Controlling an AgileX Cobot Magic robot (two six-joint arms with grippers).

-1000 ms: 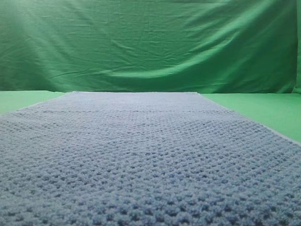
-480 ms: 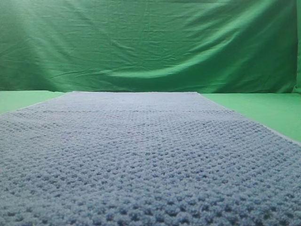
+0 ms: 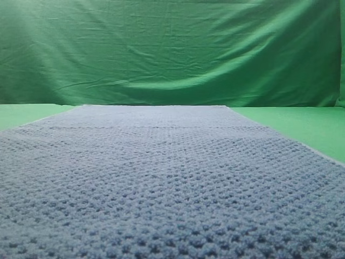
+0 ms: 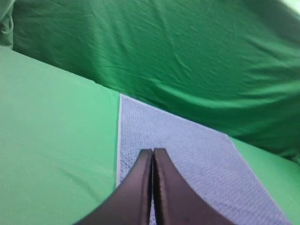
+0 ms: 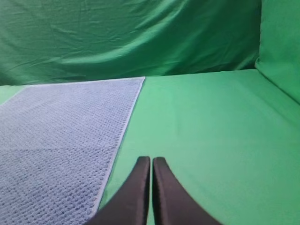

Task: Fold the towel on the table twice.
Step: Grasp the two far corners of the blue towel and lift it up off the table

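Observation:
The blue-grey waffle-knit towel point(image 3: 161, 172) lies flat and spread out on the bright green table point(image 3: 302, 124), filling most of the exterior view. No gripper shows in that view. In the left wrist view my left gripper point(image 4: 153, 154) is shut and empty, hovering above the towel point(image 4: 187, 150) near its left edge. In the right wrist view my right gripper point(image 5: 151, 161) is shut and empty, over the bare table point(image 5: 211, 131) just right of the towel's point(image 5: 61, 122) right edge.
A wrinkled green cloth backdrop point(image 3: 172, 48) hangs behind the table. Bare green table lies left of the towel point(image 4: 51, 126) and right of it. A green cloth wall point(image 5: 281, 42) rises at the far right.

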